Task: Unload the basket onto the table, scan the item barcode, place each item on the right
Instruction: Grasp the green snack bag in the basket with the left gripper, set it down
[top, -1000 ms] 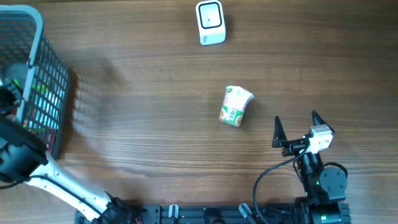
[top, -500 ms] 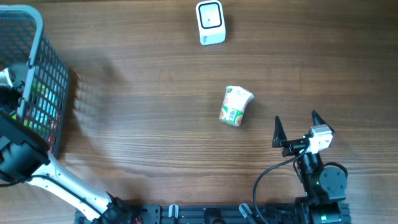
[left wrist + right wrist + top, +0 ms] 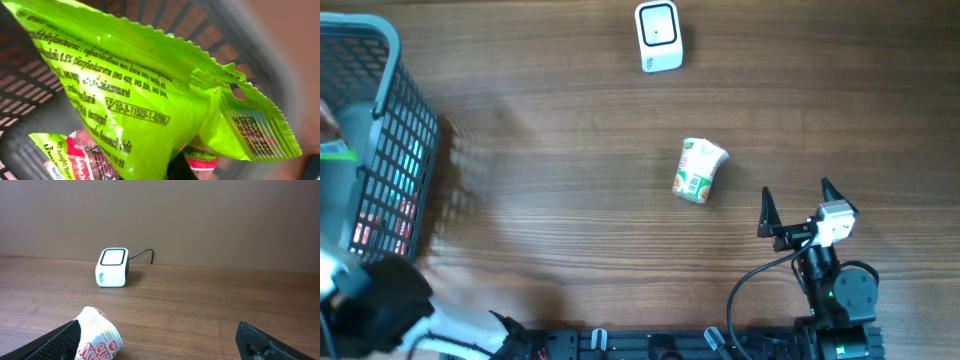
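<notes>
A white scanner box (image 3: pixel 112 267) stands on the wooden surface (image 3: pixel 210 305) in the upper left of the frame, its black cable (image 3: pixel 142 255) trailing off to the right toward the plain brown wall (image 3: pixel 200 220). A noodle cup (image 3: pixel 98 341) lies on its side at the lower left. The right pincer (image 3: pixel 157 330) is spread wide, with one dark finger (image 3: pixel 60 340) in each bottom corner and the cup just beside the left one.

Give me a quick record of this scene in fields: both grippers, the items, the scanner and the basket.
left gripper: shut on green packet, at the basket
right gripper: open, empty, near the table's front edge
noodle cup: on its side, mid-table, untouched
scanner: far side of the table, apart from the cup
basket contents: more packets below the held one
</notes>
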`<state>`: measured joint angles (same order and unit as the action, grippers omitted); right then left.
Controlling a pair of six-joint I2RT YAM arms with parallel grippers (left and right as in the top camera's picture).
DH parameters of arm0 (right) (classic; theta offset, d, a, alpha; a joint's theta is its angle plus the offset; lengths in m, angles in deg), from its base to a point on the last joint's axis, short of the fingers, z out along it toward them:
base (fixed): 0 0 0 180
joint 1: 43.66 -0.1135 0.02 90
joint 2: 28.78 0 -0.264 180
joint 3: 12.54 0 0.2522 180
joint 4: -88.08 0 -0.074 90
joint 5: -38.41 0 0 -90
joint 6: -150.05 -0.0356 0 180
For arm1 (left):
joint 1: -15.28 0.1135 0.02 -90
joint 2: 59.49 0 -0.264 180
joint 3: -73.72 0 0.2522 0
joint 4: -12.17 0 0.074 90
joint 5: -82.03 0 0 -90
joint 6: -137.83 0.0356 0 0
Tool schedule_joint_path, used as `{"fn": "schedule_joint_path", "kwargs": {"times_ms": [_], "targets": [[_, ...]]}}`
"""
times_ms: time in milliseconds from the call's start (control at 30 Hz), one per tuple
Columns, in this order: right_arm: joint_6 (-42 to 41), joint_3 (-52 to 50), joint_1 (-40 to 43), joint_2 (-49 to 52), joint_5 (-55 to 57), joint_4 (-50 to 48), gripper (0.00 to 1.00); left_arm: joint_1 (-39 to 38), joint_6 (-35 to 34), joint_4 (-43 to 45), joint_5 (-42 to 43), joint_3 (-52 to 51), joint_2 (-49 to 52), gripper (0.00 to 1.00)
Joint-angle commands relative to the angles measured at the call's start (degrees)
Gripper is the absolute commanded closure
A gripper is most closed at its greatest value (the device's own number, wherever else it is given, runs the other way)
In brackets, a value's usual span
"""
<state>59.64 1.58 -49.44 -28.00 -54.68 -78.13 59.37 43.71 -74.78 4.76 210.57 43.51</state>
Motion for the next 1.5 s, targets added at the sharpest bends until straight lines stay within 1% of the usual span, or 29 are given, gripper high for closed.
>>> {"fn": "schedule_joint_path", "kwargs": {"times_ms": [0, 67, 133, 200, 233, 267, 300, 367, 433, 467, 533, 600, 633, 667, 700, 733, 767, 833, 900, 967, 1033, 1100, 1200, 1233, 1267, 1333, 1400, 1433, 1467], "targets": [[-0.7, -0.07, 0.13, -0.35, 0.5, -0.13, 0.0, -0.81, -5.79, -1.33, 8.87, 1.49, -8.26, 0.96], [-0.7, -0.07, 0.13, -0.35, 0.5, -0.13, 0.0, -4.44, -5.77, -3.41, 10.62, 1.49, -12.07, 0.96], [-0.7, -0.07, 0.13, -0.35, 0.5, -0.13, 0.0, -10.64, -5.77, -5.97, 10.6, 1.49, -15.1, 0.96], [-0.7, -0.07, 0.13, -0.35, 0.5, -0.13, 0.0, -19.17, -5.73, -10.4, 9.29, 1.49, -16.24, 0.96], [-0.7, -0.07, 0.13, -0.35, 0.5, -0.13, 0.0, -21.44, -5.73, -11.85, 8.48, 1.46, -16.2, 0.96], [-0.7, -0.07, 0.13, -0.35, 0.5, -0.13, 0.0, -28.13, -5.75, -16.5, 4.5, 1.01, -15.37, 0.96], [-0.7, -0.07, 0.13, -0.35, 0.5, -0.13, 0.0, -32.85, -5.75, -19.1, 1.9, -0.02, -14.71, 0.96], [-0.68, -0.07, 0.13, -0.35, 0.5, -0.13, 0.0, -41.62, -5.79, -21.22, -0.87, -4.37, -13.29, 0.96], [-0.7, -0.07, 0.13, -0.35, 0.5, -0.13, 0.0, -50.01, -8.41, -19.08, -0.87, -12.39, -11.78, 0.96], [-0.68, -0.07, 0.13, -0.35, 0.5, -0.13, 0.0, -52.52, -9.11, -17.44, -0.83, -15.65, -11.28, 0.96], [-0.68, -0.07, 0.13, -0.35, 0.5, -0.13, 0.0, -59.12, -12.74, -8.94, -0.87, -27.41, -9.79, 0.96], [-0.7, -0.07, 0.13, -0.35, 0.5, -0.13, 0.0, -63.14, -15.58, -0.76, -0.83, -36.15, -7.89, 0.96], [-0.72, -0.07, 0.13, -0.35, 0.5, -0.13, 0.0, -64.04, -16.39, 1.29, -0.81, -38.18, -7.1, 0.96], [-0.7, -0.07, 0.13, -0.35, 0.5, -0.13, 0.01, -65.48, -17.18, 4.72, -0.61, -40.96, -5.49, 0.81], [-0.72, -0.07, 0.13, -0.35, 0.5, -0.11, 0.0, -66.07, -17.38, 5.99, -0.61, -41.48, -4.31, 0.08], [-0.68, -0.07, 0.13, -0.35, 0.5, -0.13, 0.01, -66.27, -17.38, 6.95, -0.35, -41.44, -3.52, 0.0], [-0.7, -0.07, 0.13, -0.35, 0.5, -0.13, 0.0, -66.01, -17.38, 8.13, -0.15, -41.27, -3.56, 0.0], [-0.7, -0.07, 0.13, -0.35, 0.5, -0.13, 0.0, -64.61, -17.33, 7.5, -0.15, -38.05, -4.2, 0.0], [-0.7, -0.07, 0.13, -0.35, 0.5, -0.13, 0.0, -62.01, -15.41, 3.45, -0.33, -31.04, -5.4, 0.0], [-0.7, -0.07, 0.13, -0.35, 0.5, -0.13, 0.0, -57.86, -13.49, -2.08, -1.11, -22.38, -6.99, 0.0], [-0.7, -0.07, 0.13, -0.35, 0.5, -0.13, 0.0, -49.72, -12.55, -7.21, -3.04, -13.57, -8.87, 0.0], [-0.7, -0.07, 0.13, -0.35, 0.5, -0.13, 0.0, -40.48, -11.04, -7.98, -3.67, -10.12, -11.06, 0.0], [-0.7, -0.07, 0.13, -0.35, 0.5, -0.13, 0.0, -24.02, -11.37, -6.73, -3.63, -9.81, -13.44, 0.0], [-0.68, -0.07, 0.13, -0.35, 0.5, -0.13, 0.0, -20.46, -11.63, -6.84, -3.65, -9.81, -13.44, 0.0], [-0.7, -0.07, 0.13, -0.35, 0.5, -0.13, 0.0, -13.94, -11.74, -7.45, -3.67, -9.84, -13.16, 0.0], [-0.7, -0.07, 0.13, -0.35, 0.5, -0.13, 0.0, -4.72, -12.28, -7.39, -3.76, -11.15, -12.59, 0.0], [-0.7, -0.07, 0.13, -0.35, 0.5, -0.13, 0.0, 0.59, -16.22, -7.43, -5.35, -12.46, -11.76, 0.0], [-0.7, -0.07, 0.13, -0.35, 0.5, -0.13, 0.0, 5.38, -20.92, -7.28, -6.4, -14.95, -10.91, 0.0], [-0.7, -0.07, 0.13, -0.35, 0.5, -0.13, 0.0, 6.78, -22.47, -6.97, -6.4, -16.41, -10.64, 0.0]]}}
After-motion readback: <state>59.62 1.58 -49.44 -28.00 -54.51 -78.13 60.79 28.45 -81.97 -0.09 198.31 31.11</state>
